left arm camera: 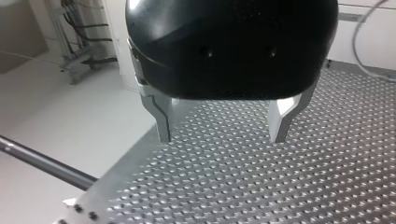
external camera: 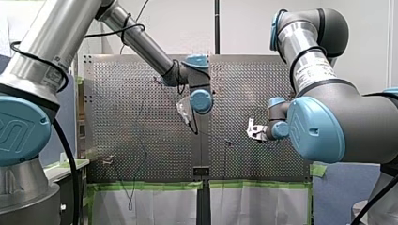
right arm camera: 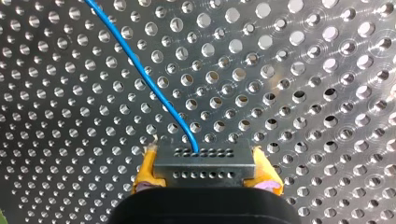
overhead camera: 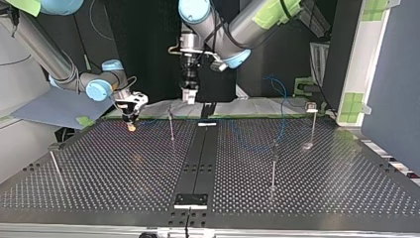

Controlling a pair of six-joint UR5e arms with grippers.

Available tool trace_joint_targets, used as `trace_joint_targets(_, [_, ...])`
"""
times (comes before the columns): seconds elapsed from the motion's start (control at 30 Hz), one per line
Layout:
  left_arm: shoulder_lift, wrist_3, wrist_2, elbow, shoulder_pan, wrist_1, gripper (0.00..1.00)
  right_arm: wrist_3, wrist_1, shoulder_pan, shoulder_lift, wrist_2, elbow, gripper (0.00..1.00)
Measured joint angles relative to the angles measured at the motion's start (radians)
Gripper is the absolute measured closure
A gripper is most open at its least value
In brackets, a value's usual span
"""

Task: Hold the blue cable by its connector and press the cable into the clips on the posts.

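Right wrist view: my right gripper [right arm camera: 206, 173] pinches the connector [right arm camera: 205, 161] between yellow pads [right arm camera: 144, 172], blue cable [right arm camera: 140, 70] running out ahead of the fingers over the table [right arm camera: 303, 93]; my left gripper [left arm camera: 223, 126] hangs spread, holding nothing.

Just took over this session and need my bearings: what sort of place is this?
Probably a robotics lab test cell: a perforated metal table with thin posts, green tape along its edge, and my right gripper holding the blue cable by its connector.
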Motion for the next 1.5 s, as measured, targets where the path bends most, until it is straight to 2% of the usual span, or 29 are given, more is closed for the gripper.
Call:
trace_joint_targets(0.27, [0.084, 0.002, 0.000, -0.084, 0.001, 0.021, 0.00, -0.004, 0.005, 0.000, 0.000, 0.001, 0.000, 1.00])
trace_joint_targets(0.37, [0.115, 0.002, 0.000, -0.115, 0.001, 0.019, 0.00, -0.016, 0.021, -0.001, -0.002, 0.009, 0.000, 1.00])
trace_joint_targets(0.5, [0.150, -0.001, 0.004, -0.150, 0.001, 0.011, 0.00, -0.044, 0.050, -0.002, -0.015, 0.039, 0.000, 1.00])
trace_joint_targets(0.67, [0.196, -0.004, 0.007, -0.196, 0.001, -0.010, 0.00, -0.056, 0.070, -0.006, -0.050, 0.061, 0.008, 1.00])
trace_joint_targets(0.83, [0.234, -0.011, 0.002, -0.241, 0.001, -0.006, 0.00, -0.054, 0.078, -0.015, -0.092, 0.063, 0.029, 1.00])
trace_joint_targets(1.03, [0.219, -0.014, 0.004, -0.293, 0.001, 0.031, 0.00, -0.041, 0.097, -0.026, -0.145, 0.059, 0.043, 1.00])
trace_joint_targets(1.23, [0.215, -0.015, 0.006, -0.343, 0.001, 0.038, 0.00, -0.031, 0.125, -0.034, -0.197, 0.055, 0.044, 1.00])
trace_joint_targets(1.5, [0.215, -0.015, 0.019, -0.403, 0.005, 0.043, 0.00, -0.021, 0.129, -0.017, -0.261, 0.041, 0.045, 1.00])
